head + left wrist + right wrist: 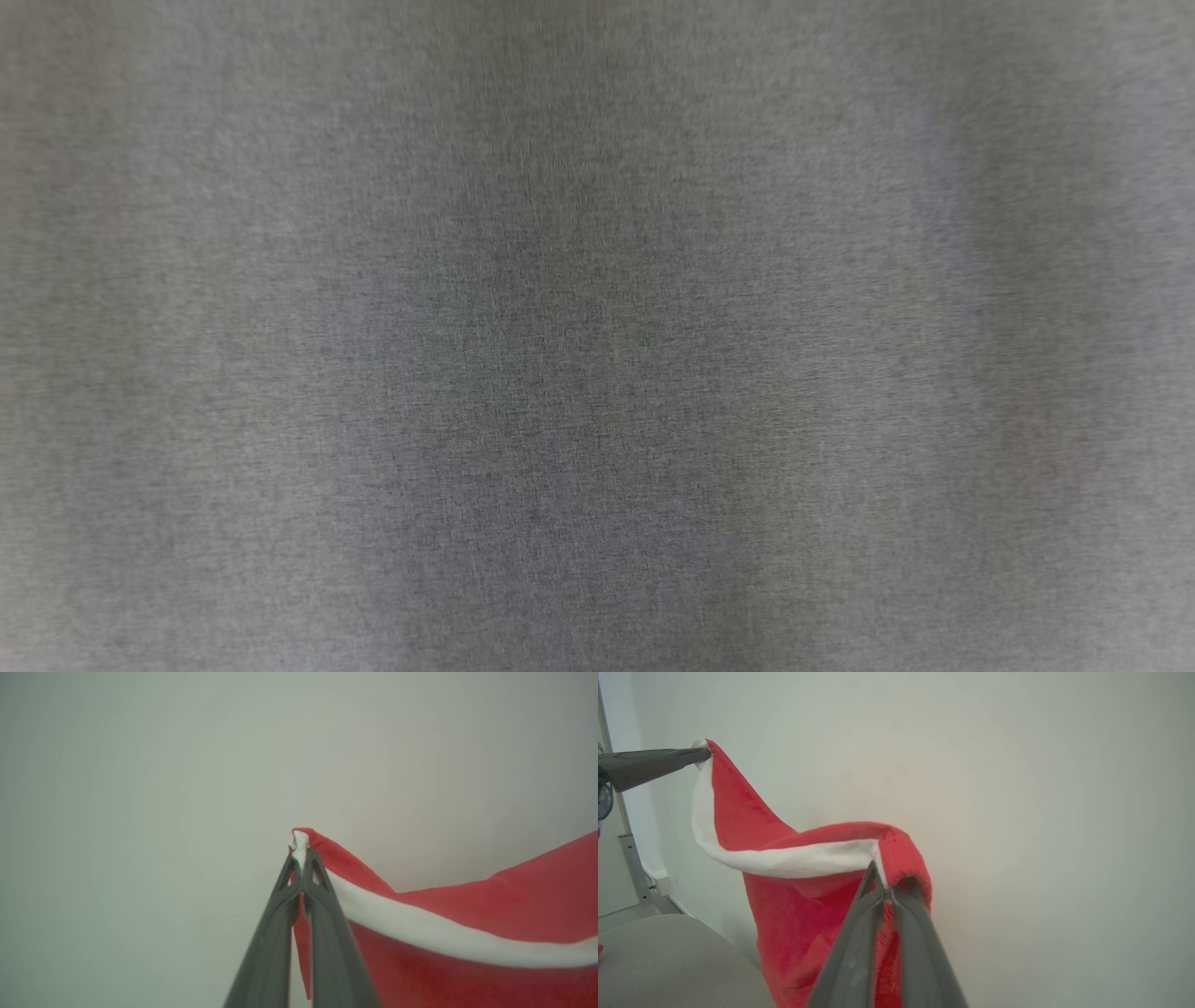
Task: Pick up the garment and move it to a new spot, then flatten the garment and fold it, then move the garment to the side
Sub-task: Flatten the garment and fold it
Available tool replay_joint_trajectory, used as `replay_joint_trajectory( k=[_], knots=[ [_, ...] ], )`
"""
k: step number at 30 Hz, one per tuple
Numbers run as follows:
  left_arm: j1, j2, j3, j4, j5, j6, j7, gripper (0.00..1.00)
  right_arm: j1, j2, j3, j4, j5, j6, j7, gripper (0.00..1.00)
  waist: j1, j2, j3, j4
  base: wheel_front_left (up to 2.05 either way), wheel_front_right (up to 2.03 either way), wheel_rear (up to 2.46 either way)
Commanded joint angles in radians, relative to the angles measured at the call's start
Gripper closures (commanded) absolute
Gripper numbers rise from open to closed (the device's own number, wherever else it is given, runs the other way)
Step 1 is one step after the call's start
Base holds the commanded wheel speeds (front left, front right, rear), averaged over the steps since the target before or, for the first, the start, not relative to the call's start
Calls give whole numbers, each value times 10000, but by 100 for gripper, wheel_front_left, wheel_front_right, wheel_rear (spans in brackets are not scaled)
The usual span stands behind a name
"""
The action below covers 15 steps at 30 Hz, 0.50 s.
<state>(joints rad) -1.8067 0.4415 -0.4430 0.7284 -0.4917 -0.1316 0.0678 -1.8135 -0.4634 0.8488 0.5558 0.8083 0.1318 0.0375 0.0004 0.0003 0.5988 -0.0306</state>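
Observation:
The garment (803, 905) is red with a white band along its edge, and it hangs in the air between my two grippers. In the left wrist view my left gripper (301, 851) is shut on one corner of the garment (467, 905), which trails off to the right. My right gripper (885, 877) is shut on the opposite corner of the white band. My left gripper (703, 755) comes in from the upper left of the right wrist view, pinching the far corner. The cloth sags between the two holds.
Grey fabric surface (597, 336) lies blurred across the head view. The same grey surface (668, 961) sits at the lower left of the right wrist view, with a metal frame post (633, 868) beside it. A pale wall (1041, 812) stands behind the garment.

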Motion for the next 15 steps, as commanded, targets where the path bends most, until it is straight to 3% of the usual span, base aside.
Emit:
replay_joint_trajectory(
  k=[1, 8, 15],
  knots=[
    [-249, -38, 37, 107, -39, 20, -120, 100, -178, -62, 100, 89, 38, -24, -82, 100, -4, -3, 441, 24, 0, 0, 0],
    [-1169, -189, -112, 1114, -221, 19, -713, 100, -1062, -377, 1089, 542, 646, -24, -370, 100, -4, -3, 669, 91, 0, 0, 0],
    [-989, -202, -415, 1750, -659, 19, -1034, 100, -1068, -998, 1891, 565, 1620, -24, -506, 100, -4, -3, 836, 104, 0, 0, 0]
  ],
)
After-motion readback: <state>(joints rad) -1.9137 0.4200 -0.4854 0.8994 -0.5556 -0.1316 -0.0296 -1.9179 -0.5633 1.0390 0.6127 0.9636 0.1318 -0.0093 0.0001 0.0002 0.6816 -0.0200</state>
